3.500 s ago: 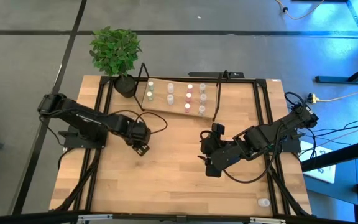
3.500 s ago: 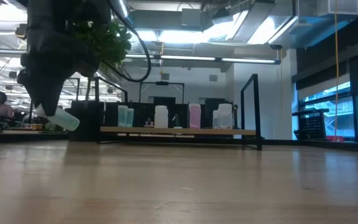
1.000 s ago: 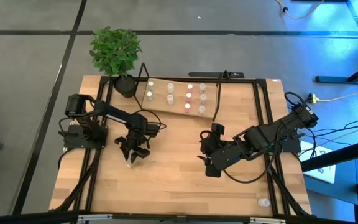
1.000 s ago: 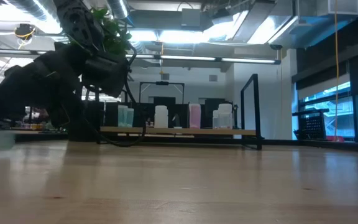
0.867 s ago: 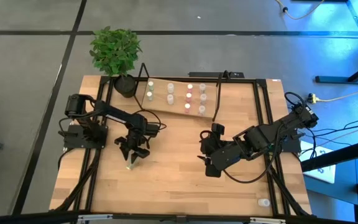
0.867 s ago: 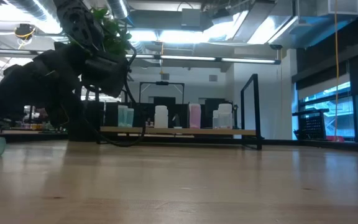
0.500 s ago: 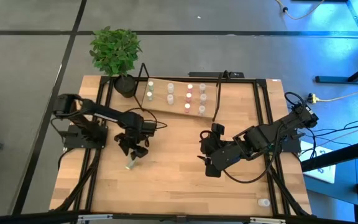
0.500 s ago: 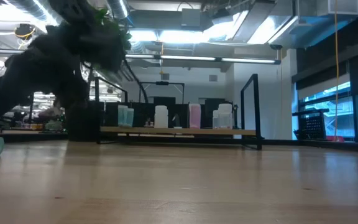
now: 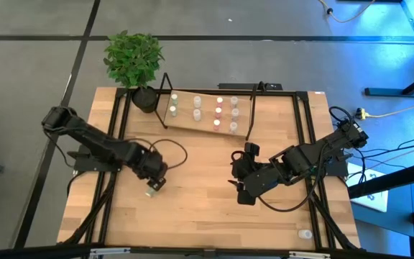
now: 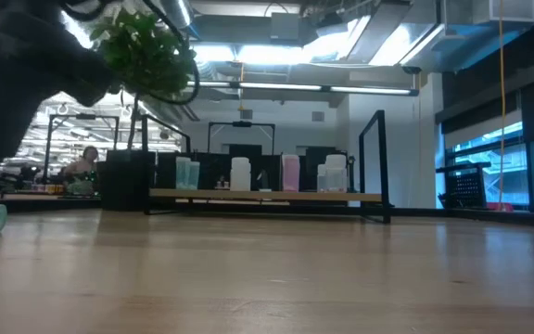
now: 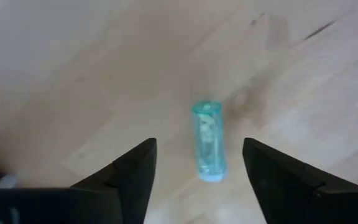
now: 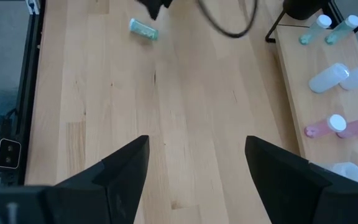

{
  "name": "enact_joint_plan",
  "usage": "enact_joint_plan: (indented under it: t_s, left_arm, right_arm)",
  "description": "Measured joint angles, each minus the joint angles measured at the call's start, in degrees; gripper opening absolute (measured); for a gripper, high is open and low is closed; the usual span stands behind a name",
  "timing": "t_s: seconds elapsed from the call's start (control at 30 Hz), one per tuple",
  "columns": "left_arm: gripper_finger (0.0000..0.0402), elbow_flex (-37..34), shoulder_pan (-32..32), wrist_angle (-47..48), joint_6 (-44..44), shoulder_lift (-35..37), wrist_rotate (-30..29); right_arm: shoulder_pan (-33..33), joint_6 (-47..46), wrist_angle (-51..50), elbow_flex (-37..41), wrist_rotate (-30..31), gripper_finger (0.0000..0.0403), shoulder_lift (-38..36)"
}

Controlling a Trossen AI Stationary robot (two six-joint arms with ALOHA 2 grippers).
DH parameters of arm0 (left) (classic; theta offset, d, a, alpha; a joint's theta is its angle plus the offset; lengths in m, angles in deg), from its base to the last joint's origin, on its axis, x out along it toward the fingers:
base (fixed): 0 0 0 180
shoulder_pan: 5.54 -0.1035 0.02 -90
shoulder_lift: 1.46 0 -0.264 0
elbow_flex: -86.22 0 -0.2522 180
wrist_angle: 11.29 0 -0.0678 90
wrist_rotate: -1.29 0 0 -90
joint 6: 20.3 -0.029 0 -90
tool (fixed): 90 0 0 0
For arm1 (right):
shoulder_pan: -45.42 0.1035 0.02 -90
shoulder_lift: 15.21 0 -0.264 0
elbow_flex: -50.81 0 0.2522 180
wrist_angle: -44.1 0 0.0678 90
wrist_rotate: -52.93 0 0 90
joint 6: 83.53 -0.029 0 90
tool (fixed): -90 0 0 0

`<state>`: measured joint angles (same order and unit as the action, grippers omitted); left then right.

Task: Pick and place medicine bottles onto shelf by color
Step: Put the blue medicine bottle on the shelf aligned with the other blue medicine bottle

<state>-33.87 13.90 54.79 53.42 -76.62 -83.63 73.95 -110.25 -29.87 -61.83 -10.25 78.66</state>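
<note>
One teal bottle (image 11: 208, 142) lies on its side between the wide-spread fingers of the left claw (image 11: 197, 163), untouched. Picking is in hand: descend, close, then carry to the shelf (image 9: 205, 114). Right claw (image 12: 193, 163) waits, wide.

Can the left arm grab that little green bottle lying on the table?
Probably yes. The left gripper hangs open right over the green bottle, and nothing lies between them.
</note>
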Motion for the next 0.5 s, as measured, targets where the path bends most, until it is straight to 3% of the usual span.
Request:
enact_joint_plan:
  t_s: [0.23,0.5]
  left_arm:
    - [0.0289,0.0,9.33,-1.08,10.59,-0.6,-9.46]
    - [0.0343,0.0,15.42,-0.53,16.23,-4.42,-12.48]
  right_arm:
    - [0.0,0.0,0.48,0.0,-0.02,0.0267,0.02]
    - [-0.01,0.0,0.81,0.0,0.02,0.0267,0.02]
